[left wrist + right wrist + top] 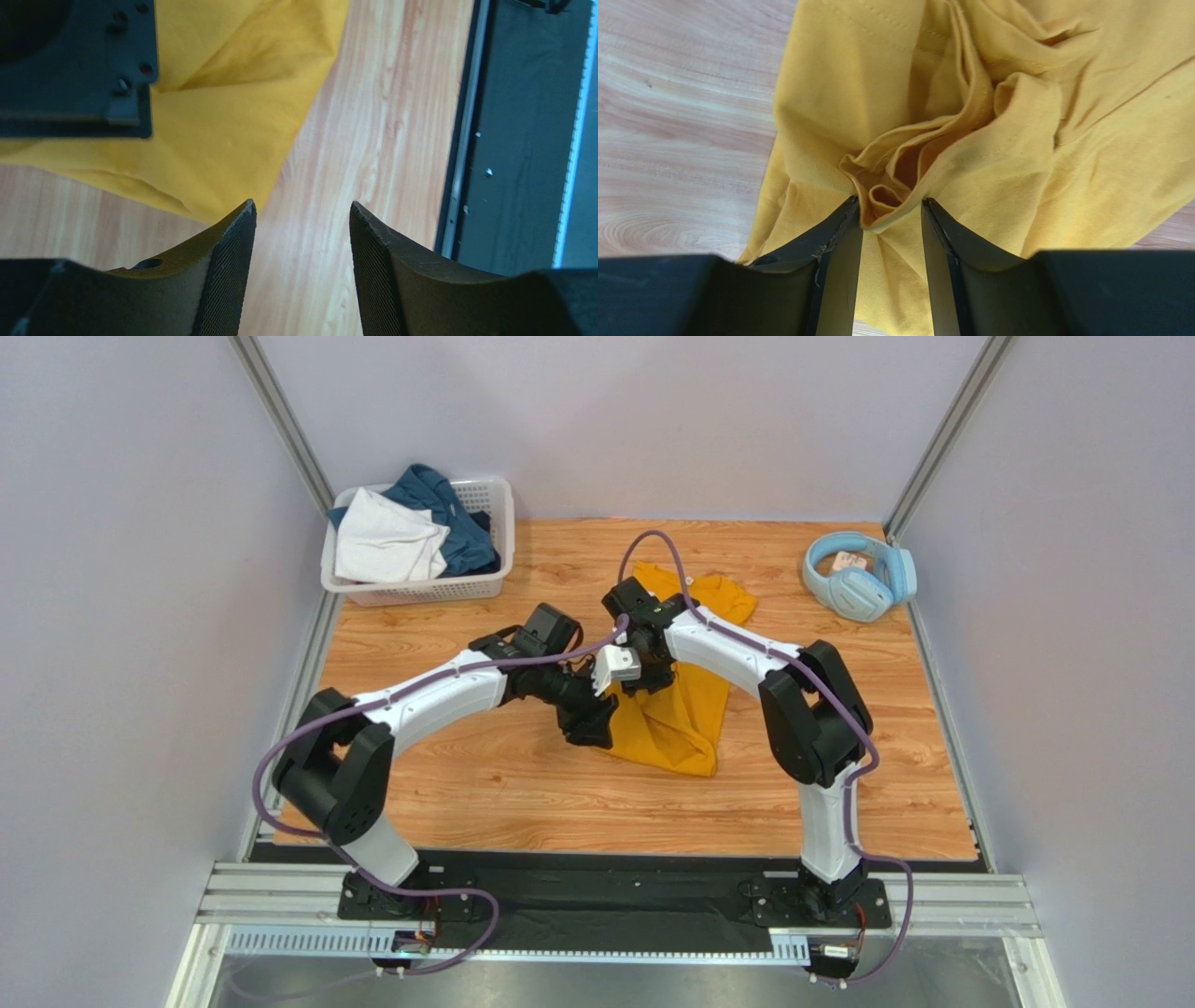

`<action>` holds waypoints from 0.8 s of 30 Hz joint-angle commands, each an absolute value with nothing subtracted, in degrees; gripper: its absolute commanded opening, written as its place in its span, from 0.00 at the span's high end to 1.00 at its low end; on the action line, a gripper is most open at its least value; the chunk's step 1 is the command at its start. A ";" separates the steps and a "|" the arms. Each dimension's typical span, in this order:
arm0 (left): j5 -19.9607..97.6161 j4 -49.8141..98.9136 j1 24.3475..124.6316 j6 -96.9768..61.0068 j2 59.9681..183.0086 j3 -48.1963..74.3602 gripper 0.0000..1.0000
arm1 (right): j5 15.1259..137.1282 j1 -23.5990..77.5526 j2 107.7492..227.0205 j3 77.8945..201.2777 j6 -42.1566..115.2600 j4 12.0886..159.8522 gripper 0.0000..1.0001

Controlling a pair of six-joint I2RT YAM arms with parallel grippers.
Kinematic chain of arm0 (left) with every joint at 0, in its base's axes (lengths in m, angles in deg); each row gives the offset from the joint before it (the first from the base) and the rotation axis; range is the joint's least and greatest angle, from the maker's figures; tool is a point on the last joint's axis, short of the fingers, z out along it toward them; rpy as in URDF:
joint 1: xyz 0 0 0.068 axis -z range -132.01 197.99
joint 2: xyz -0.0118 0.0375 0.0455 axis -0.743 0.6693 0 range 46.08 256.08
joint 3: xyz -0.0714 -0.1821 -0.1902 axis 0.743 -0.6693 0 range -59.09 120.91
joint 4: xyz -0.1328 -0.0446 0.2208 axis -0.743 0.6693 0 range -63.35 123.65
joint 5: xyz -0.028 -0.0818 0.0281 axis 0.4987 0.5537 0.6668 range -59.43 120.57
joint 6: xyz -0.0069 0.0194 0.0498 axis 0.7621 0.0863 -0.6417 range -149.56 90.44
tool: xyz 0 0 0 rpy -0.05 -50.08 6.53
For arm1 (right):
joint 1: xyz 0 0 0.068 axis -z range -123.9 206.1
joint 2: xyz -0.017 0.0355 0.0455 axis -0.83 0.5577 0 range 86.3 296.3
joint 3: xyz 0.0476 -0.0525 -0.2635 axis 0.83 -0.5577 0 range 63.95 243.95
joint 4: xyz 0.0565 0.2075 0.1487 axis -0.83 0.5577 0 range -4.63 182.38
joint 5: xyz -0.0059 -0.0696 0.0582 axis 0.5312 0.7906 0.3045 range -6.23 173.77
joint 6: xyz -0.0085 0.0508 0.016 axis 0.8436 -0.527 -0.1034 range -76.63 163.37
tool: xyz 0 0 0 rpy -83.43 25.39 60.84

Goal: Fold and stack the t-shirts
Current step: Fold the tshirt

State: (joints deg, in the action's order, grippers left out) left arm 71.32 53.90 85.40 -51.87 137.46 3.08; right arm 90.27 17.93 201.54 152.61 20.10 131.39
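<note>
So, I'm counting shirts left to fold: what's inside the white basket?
A white garment lies on top, with a dark teal-blue garment behind and beside it, both inside the basket. Whatever lies beneath them is covered, so more may be hidden.

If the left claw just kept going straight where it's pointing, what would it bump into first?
Probably the bare wooden table: the left gripper is open around plain wood, with a corner of the yellow t-shirt just to one side. Depth is unclear.

Bare tabletop (463,798) flanks the yellow t-shirt (673,721) on both sides; basket (421,588) and headphones (856,577) occupy the far corners
</note>
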 commanded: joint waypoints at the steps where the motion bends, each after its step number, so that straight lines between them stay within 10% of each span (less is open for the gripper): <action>1: 70.37 50.21 86.05 -51.71 143.37 8.05 0.42 | 90.00 16.20 197.93 153.07 21.13 130.81 0.59; 24: 71.61 41.87 86.66 -44.60 149.97 0.77 0.52 | 84.65 17.08 195.91 154.92 21.39 130.90 0.70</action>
